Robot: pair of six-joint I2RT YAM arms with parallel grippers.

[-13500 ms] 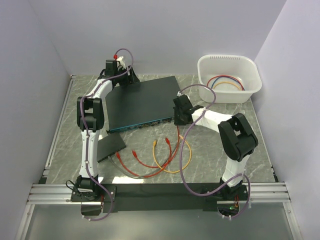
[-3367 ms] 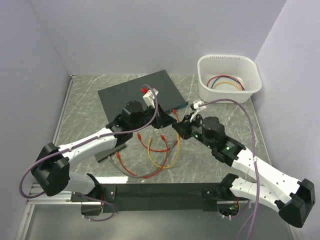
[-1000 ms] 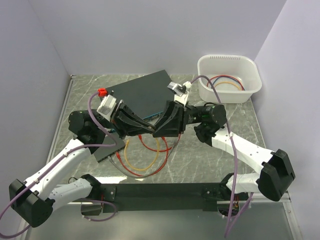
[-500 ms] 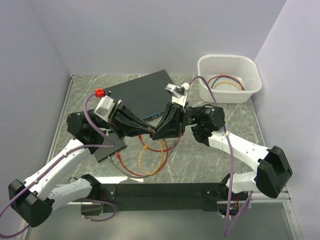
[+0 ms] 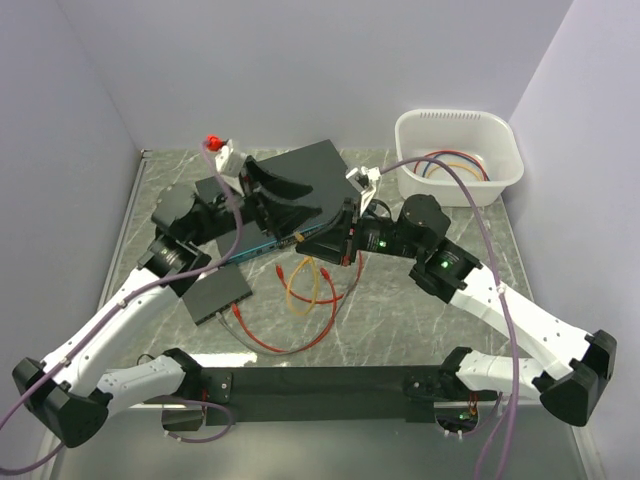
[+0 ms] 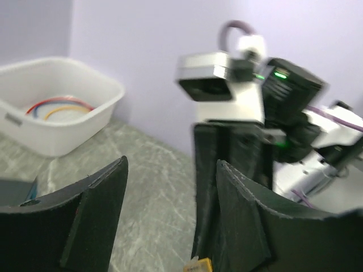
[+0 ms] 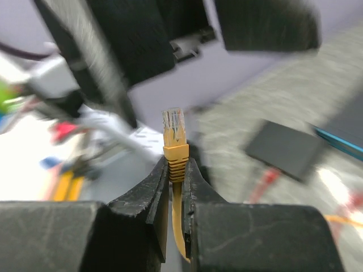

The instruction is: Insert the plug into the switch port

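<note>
**Yellow plug pinched in the right gripper, high above the table**

The right gripper (image 7: 176, 173) has its black jaws drawn narrow on a yellow cable, gripping it just beneath the moulded boot. The yellow-booted, clear-tipped plug (image 7: 173, 129) stands upright above the fingertips, free on all sides and seated in nothing.

From above, this gripper reaches in from the right, its tip, high above the table, overlapping the front of the switch (image 5: 318, 160), a large flat dark grey rectangular box lying at an angle on the grey marbled table (image 5: 420, 320). The plug is held well above the teal-blue front edge (image 5: 265, 243).

The left gripper (image 6: 170, 161) hangs over the switch's top with its jaws spread wide and nothing between them. Its wrist camera looks between the two black fingers (image 6: 93, 198) at the right arm's wrist, which stands upright just beyond.

A smaller flat black slab (image 5: 215, 292) lies on the table just in front of the switch's left end. The slack of the yellow cable (image 5: 305, 290) loops on the table in front of the switch. A red cable (image 5: 268, 338) curves nearer the arm bases.

A white plastic tub (image 5: 455, 190) sits at the far right corner, well apart from the switch, with red, blue and yellow cables coiled inside.
</note>
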